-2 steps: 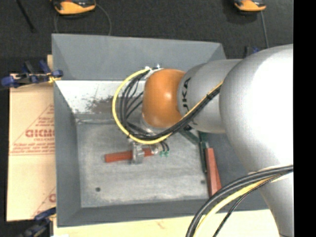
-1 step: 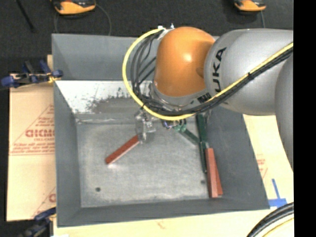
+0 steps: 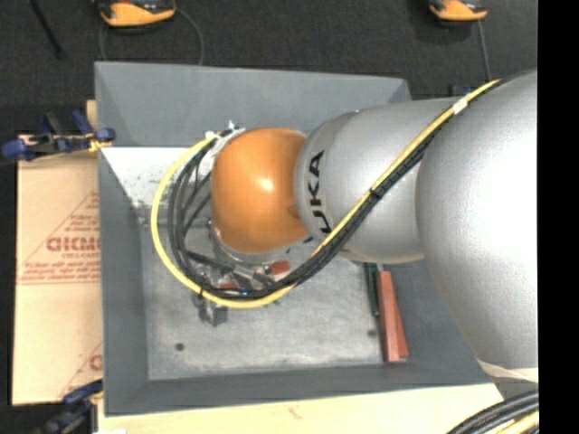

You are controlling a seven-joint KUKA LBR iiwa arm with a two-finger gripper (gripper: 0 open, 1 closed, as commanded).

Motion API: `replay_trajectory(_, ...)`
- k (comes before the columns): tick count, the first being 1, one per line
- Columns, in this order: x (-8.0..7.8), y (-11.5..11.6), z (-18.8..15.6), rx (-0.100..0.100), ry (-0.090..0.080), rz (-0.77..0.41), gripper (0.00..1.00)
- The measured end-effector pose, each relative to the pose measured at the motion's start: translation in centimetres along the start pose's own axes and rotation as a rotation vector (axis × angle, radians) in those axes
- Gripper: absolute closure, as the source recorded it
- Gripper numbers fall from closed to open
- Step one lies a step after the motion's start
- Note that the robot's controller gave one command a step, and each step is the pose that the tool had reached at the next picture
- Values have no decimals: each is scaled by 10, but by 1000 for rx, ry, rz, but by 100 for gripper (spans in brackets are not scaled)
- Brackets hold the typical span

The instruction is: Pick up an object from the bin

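Observation:
My gripper hangs low over the left middle of the bin floor, mostly hidden under the arm's wrist. A small dark part of it pokes out just above the grey floor, and I see nothing in it. A long reddish-brown flat bar lies along the right side of the bin floor, well right of the gripper. A thin dark stick lies beside the bar on its left. A small red piece peeks out from under the wrist; what it is I cannot tell.
The arm reaches in from the right and covers the bin's middle and back. A tiny dark speck sits on the floor near the front left. Bare grey floor shows along the front between the gripper and the bar.

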State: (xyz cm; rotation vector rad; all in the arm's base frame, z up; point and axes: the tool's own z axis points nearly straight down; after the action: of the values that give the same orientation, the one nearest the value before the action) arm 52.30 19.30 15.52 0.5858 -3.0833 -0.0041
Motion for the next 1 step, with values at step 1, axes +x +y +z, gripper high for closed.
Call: replay_trajectory(1, 0, -72, 15, 7, -4, -7, 100)
